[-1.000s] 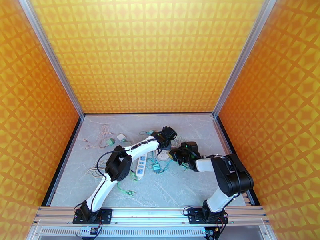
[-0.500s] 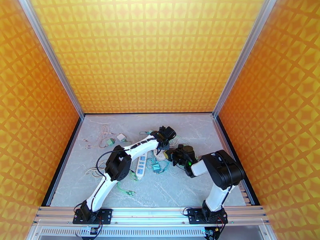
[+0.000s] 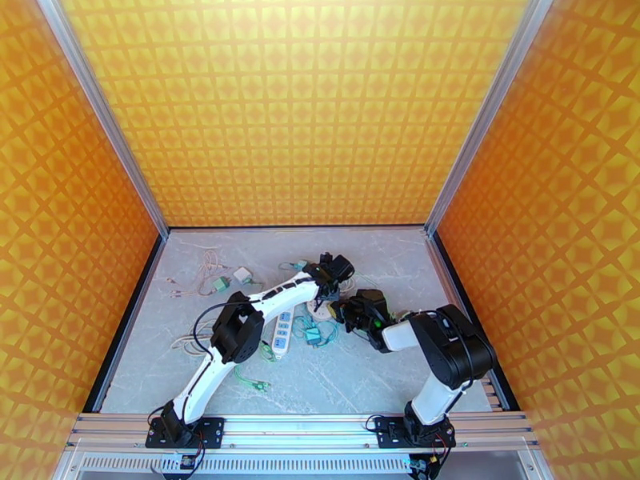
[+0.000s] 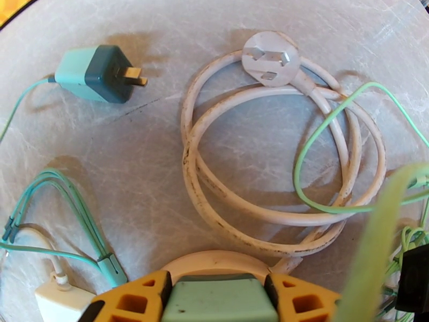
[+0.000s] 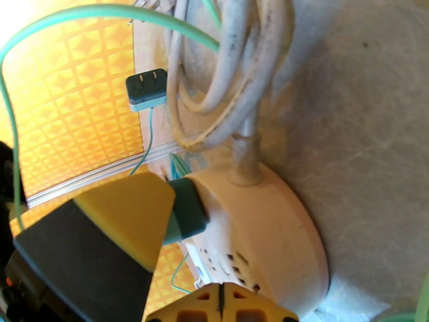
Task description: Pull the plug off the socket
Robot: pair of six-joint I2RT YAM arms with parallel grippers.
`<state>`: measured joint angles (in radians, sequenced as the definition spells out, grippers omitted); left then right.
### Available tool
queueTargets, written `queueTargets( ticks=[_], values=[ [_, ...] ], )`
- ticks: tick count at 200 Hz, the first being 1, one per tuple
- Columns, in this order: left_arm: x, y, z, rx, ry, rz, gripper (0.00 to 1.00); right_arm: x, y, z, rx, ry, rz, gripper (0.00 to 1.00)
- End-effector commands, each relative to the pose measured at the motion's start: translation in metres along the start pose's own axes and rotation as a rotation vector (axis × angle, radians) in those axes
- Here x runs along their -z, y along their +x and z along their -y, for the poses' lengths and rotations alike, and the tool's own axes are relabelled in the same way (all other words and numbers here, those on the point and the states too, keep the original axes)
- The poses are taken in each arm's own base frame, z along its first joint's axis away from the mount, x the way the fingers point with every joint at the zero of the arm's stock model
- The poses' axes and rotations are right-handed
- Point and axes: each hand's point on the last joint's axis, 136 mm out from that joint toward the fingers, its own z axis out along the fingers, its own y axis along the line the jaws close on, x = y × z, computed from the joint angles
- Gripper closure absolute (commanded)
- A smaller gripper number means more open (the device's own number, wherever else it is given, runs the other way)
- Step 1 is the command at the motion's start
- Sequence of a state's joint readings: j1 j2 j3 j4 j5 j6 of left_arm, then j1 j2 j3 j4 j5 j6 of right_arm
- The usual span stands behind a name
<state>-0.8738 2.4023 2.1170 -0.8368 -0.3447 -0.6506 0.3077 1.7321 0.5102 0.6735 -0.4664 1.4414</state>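
Note:
A teal plug [image 4: 217, 302] sits in the round cream socket [image 4: 214, 260], and my left gripper [image 4: 217, 296] is shut on it, one yellow finger [image 4: 134, 299] on each side. In the right wrist view the same plug [image 5: 187, 210] stands at the socket's [image 5: 268, 237] left edge under the left arm's yellow pad. My right gripper [image 5: 221, 302] is shut, its tips over the near face of the socket. From above, the left gripper [image 3: 324, 288] and right gripper [image 3: 352, 307] meet at the socket [image 3: 322, 312] mid-table.
The socket's thick white cable [image 4: 279, 156] lies coiled behind it and ends in a three-pin plug [image 4: 266, 61]. A loose teal adapter [image 4: 99, 73], thin green cables [image 4: 332, 156], a white charger [image 4: 53, 301] and a white power strip [image 3: 282, 330] lie around.
The right arm has folded inward and its gripper has shifted left, closer to the socket. The left arm has held its place on the plug.

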Motion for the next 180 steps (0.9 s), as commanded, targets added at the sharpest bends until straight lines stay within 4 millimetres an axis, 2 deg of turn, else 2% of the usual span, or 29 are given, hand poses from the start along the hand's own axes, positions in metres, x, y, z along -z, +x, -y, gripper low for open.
queueTargets(
  ticks=[1, 28, 55, 88, 114, 136, 154, 161, 180],
  values=[
    [0.004, 0.017, 0.013, -0.060, 0.009, -0.029, 0.82, 0.014, 0.010, 0.107, -0.151, 0.380, 0.013, 1.00],
    [0.009, 0.017, 0.015, -0.054, 0.022, -0.016, 0.87, 0.018, 0.011, 0.118, -0.168, 0.432, 0.021, 1.00],
    [0.013, 0.011, 0.006, 0.024, 0.043, -0.041, 0.93, 0.023, 0.010, 0.125, -0.170, 0.472, 0.034, 1.00],
    [0.020, -0.004, -0.001, 0.134, 0.136, -0.042, 0.95, 0.025, 0.010, 0.127, -0.170, 0.494, 0.038, 1.00],
    [0.018, -0.003, -0.003, 0.206, 0.210, -0.061, 0.95, 0.024, 0.010, 0.127, -0.168, 0.497, 0.037, 1.00],
    [0.017, 0.001, -0.001, 0.176, 0.202, -0.065, 0.95, 0.025, 0.010, 0.128, -0.161, 0.515, 0.030, 1.00],
    [0.014, 0.007, -0.003, 0.109, 0.129, -0.082, 0.97, 0.025, 0.010, 0.128, -0.158, 0.522, 0.028, 1.00],
    [0.016, 0.003, 0.000, 0.091, 0.112, -0.070, 0.97, 0.025, 0.010, 0.129, -0.160, 0.526, 0.027, 1.00],
    [0.013, 0.009, 0.005, 0.024, 0.052, -0.078, 0.99, 0.025, 0.011, 0.130, -0.162, 0.531, 0.023, 1.00]
  ],
)
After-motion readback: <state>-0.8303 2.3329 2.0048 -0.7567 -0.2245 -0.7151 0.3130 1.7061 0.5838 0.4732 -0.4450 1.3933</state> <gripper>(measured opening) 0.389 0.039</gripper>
